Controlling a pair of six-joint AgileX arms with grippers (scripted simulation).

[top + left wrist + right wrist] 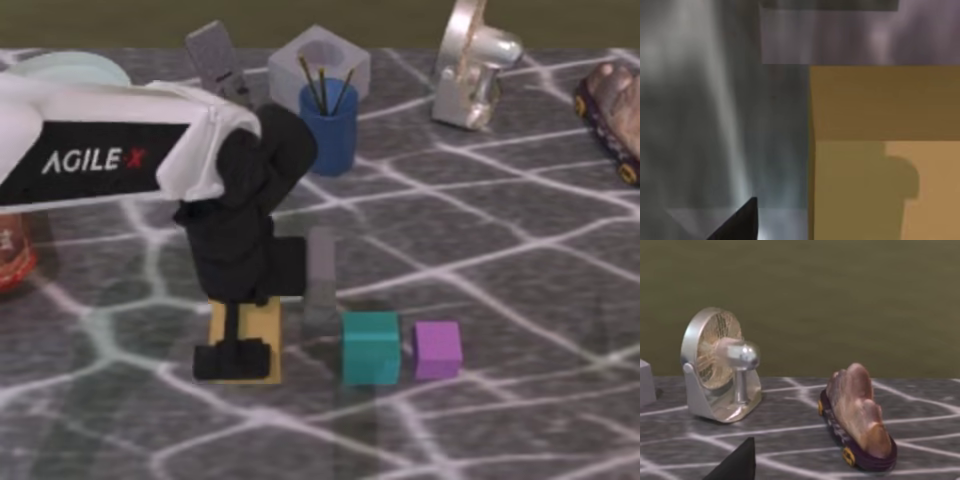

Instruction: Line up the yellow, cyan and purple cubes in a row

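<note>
— Well, the left gripper sits over the yellow cube, near left of the cyan cube and purple cube.

— It should set it square, level with those two.

— Holding it?

— Can't tell; the arm hides the fingers. Right arm's out of sight.

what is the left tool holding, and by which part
It cannot be told: the left tool sits over the yellow cube, but its fingers' contact is hidden. The right arm is out of view.
</note>
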